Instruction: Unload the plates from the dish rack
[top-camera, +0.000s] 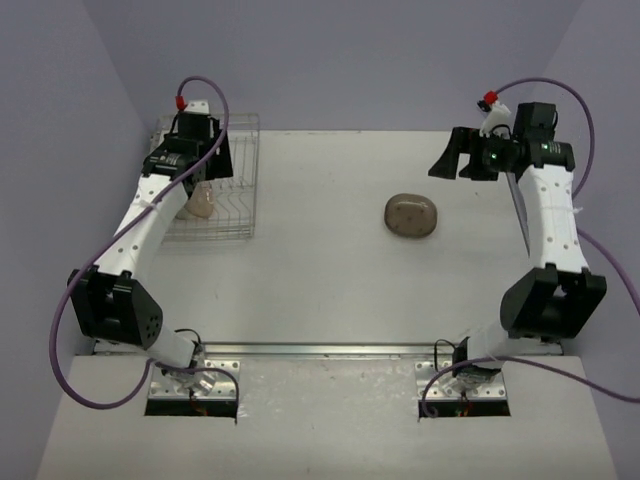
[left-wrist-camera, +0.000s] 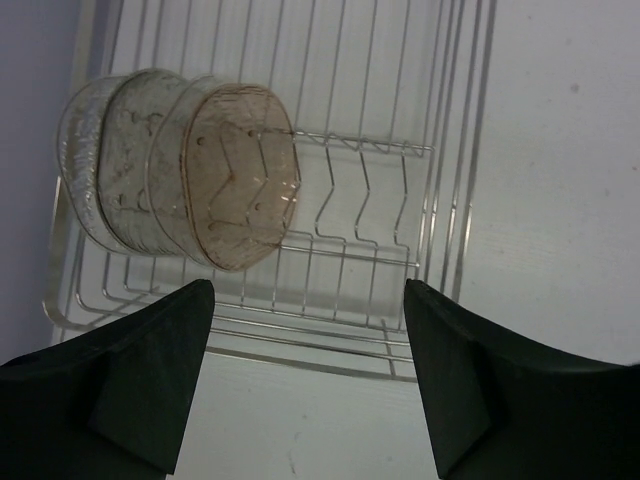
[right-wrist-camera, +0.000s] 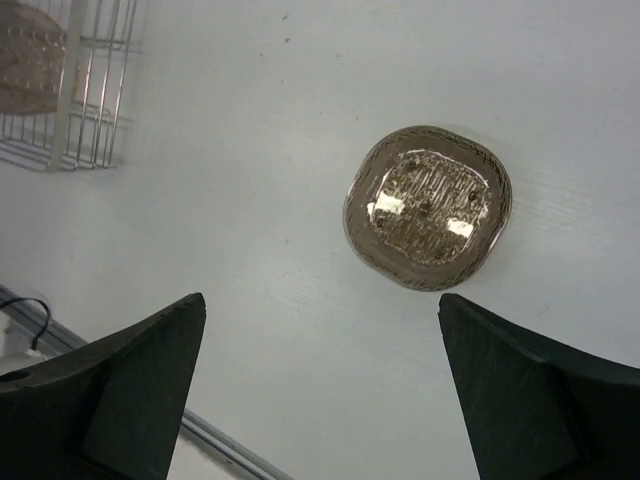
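The silver wire dish rack (top-camera: 238, 190) stands at the table's far left. In the left wrist view three translucent plates stand upright in the rack (left-wrist-camera: 400, 200): a pink-beige one (left-wrist-camera: 240, 170) in front and two greyer ones (left-wrist-camera: 125, 165) behind it. My left gripper (left-wrist-camera: 308, 290) is open and empty, held above the rack (top-camera: 205, 165), apart from the plates. A smoky grey-brown plate (top-camera: 411, 216) lies flat on the table right of centre. My right gripper (top-camera: 455, 160) is open and empty, raised to the right of that plate (right-wrist-camera: 428, 207).
A metal rail (top-camera: 320, 350) runs along the table's near edge, also seen in the right wrist view (right-wrist-camera: 200, 430). Purple walls close in the left, back and right. The rack's corner (right-wrist-camera: 95, 90) shows at the top left of the right wrist view.
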